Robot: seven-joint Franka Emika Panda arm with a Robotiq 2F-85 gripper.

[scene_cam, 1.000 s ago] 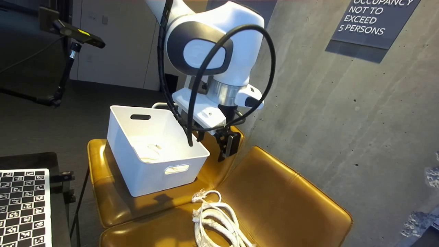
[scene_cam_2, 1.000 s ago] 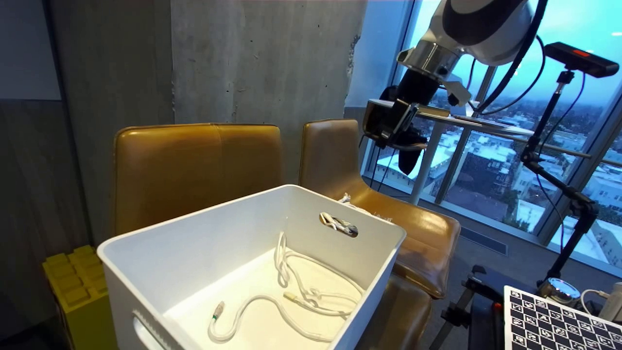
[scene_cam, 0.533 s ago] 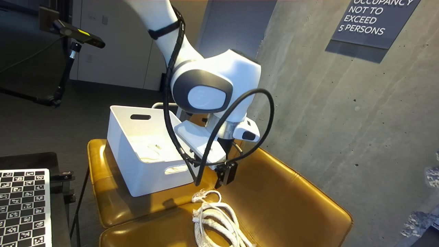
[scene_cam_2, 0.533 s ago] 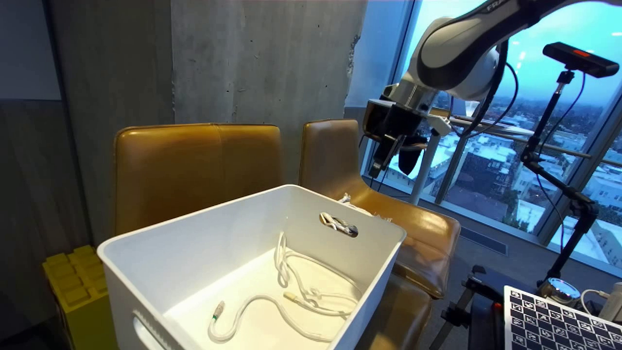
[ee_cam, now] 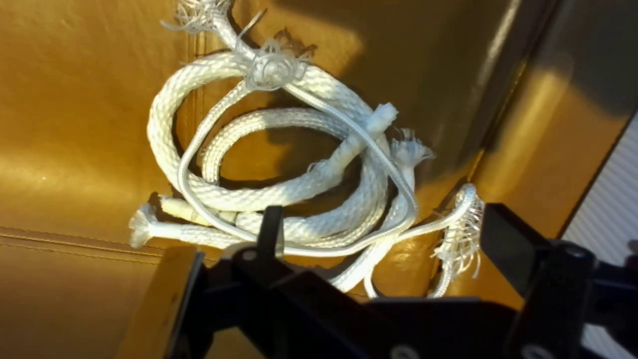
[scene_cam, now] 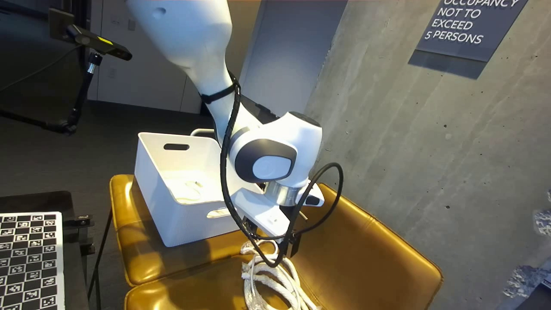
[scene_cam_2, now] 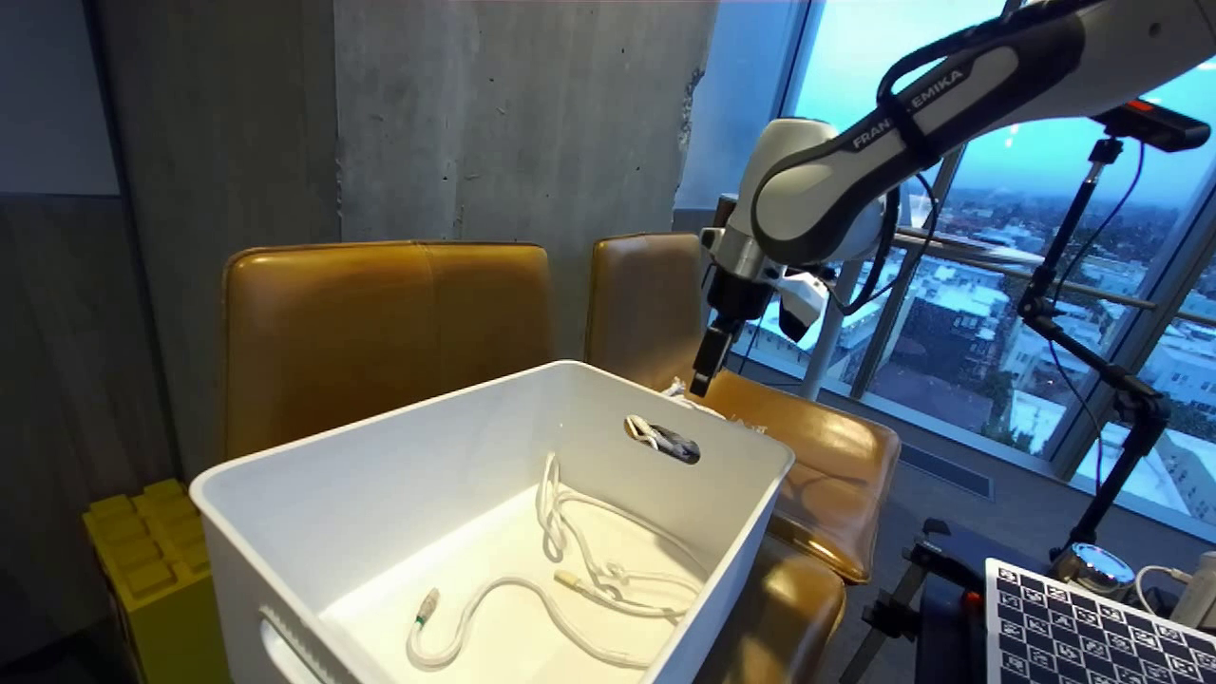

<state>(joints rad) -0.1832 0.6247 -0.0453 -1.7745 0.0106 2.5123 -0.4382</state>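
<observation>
A coil of white braided rope (ee_cam: 309, 187) with frayed ends lies on the tan leather chair (ee_cam: 75, 124), thick and thin strands overlapping. My gripper (ee_cam: 381, 212) stands open above its edge, jaws wide apart. Below the gap, a thin strand loops beside a frayed tuft (ee_cam: 461, 239); nothing appears gripped. In an exterior view the gripper (scene_cam: 288, 249) is partly hidden by its black cable, with the rope (scene_cam: 254, 269) just under it. In an exterior view the gripper (scene_cam_2: 701, 380) points down behind the white bin (scene_cam_2: 427, 465), and the bin wall hides most of the rope.
Beside the rope stands the white bin (scene_cam: 193, 224), with loose white cords (scene_cam_2: 443, 657) on its floor. The chair back (scene_cam: 366, 254) and concrete wall (scene_cam: 430, 150) rise close by. A checkered board (scene_cam: 30, 258) and a camera on a stand (scene_cam: 99, 43) are at the side.
The arm has come down steadily, bringing the gripper from beside and above the bin to low over the rope coil. Rope, bin and chairs have stayed where they were.
</observation>
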